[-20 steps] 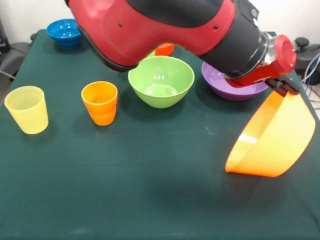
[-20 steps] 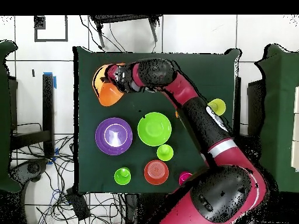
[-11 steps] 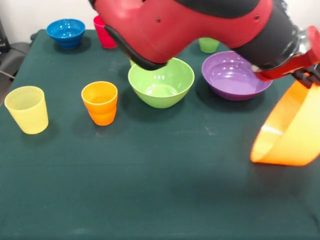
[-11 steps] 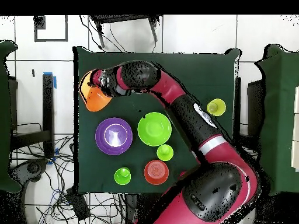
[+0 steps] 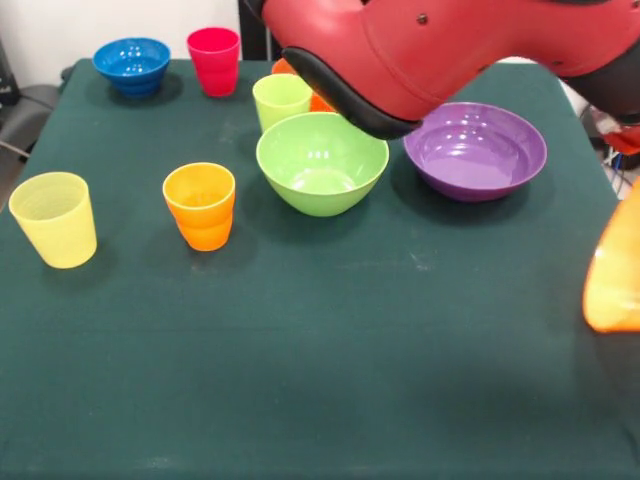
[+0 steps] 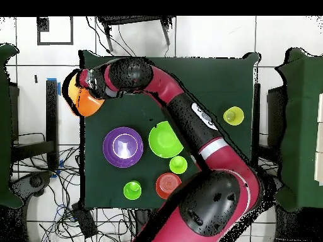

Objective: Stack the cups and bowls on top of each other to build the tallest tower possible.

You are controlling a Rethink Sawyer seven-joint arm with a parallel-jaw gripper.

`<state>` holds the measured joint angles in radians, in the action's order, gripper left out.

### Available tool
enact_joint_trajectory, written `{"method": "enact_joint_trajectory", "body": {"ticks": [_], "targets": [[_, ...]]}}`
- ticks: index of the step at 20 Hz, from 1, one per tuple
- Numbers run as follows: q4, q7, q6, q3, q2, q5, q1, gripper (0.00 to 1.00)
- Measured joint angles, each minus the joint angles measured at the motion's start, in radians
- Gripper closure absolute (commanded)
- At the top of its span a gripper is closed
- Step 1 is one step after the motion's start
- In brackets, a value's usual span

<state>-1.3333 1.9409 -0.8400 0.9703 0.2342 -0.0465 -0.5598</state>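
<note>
The gripper (image 6: 88, 85), clamped on the rim of the very large yellow-orange bowl (image 6: 81, 99), holds it tilted past the table (image 6: 214, 75) edge, well away from the purple bowl (image 5: 476, 150); a slip there would likely drop it to the floor.

Even, bright light is falling from above onto the green table (image 5: 300, 340), and nothing is sitting in deep shade. The lime green bowl (image 5: 322, 162) and the purple bowl (image 5: 476, 150) are catching small white glints inside. Soft shadows are pooling close under the orange cup (image 5: 200, 205) and the pale yellow cup (image 5: 54, 219). My arm (image 5: 430, 45) is looking slightly smeared at its edges, and the yellow-orange bowl (image 5: 615, 275) is blurring at the frame's right side.
</note>
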Motion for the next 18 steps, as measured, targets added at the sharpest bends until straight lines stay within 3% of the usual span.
{"method": "enact_joint_trajectory", "body": {"ticks": [9,18], "targets": [[0.136,-0.011,-0.03,0.027,-0.012,-0.036,0.03,1.0],[0.312,-0.058,-0.167,0.029,-0.056,-0.052,0.058,1.0]]}}
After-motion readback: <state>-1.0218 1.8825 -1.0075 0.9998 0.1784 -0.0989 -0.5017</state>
